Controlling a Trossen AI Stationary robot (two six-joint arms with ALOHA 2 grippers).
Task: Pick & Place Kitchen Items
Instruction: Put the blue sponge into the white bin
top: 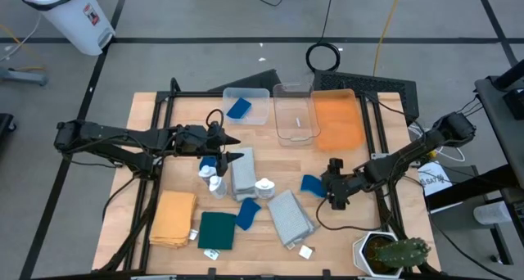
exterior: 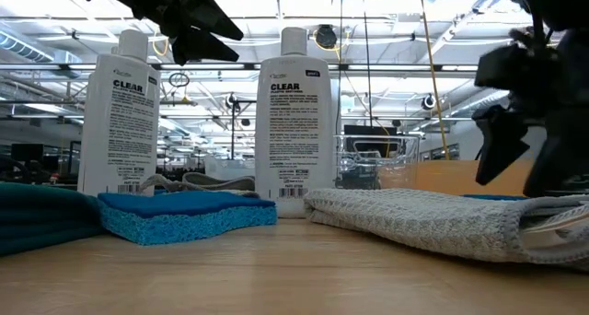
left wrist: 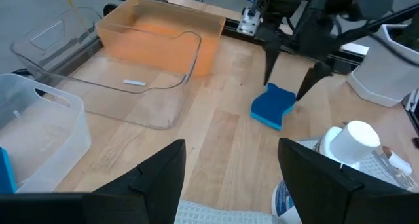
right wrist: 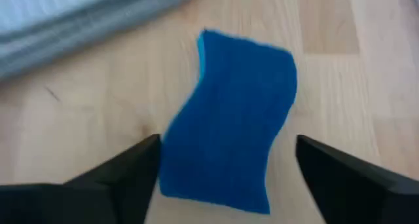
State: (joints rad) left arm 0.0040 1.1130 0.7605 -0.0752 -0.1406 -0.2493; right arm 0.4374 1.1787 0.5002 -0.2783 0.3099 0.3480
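Nearest the front edge of the wooden surface lie a mustard-yellow folded cloth, a dark green folded cloth and a potted cactus at the right corner. Just behind them a small blue sponge rests beside a grey folded cloth.

The right end effector hangs just over the surface right of centre, its fingers spread wide and released. Another blue sponge lies flat on the wood directly ahead of those fingers, between their tips and not gripped. Bare wood surrounds this piece on the right and front; the grey cloth sits near its left.

The left end effector hovers at mid-surface with its fingers apart, holding nothing. Beneath and beside it stand small white bottles and a second grey folded cloth, crowded close together.

Farthest back, along the rear edge, sit a clear bin holding one blue piece, a second clear bin, and an orange tray, side by side.
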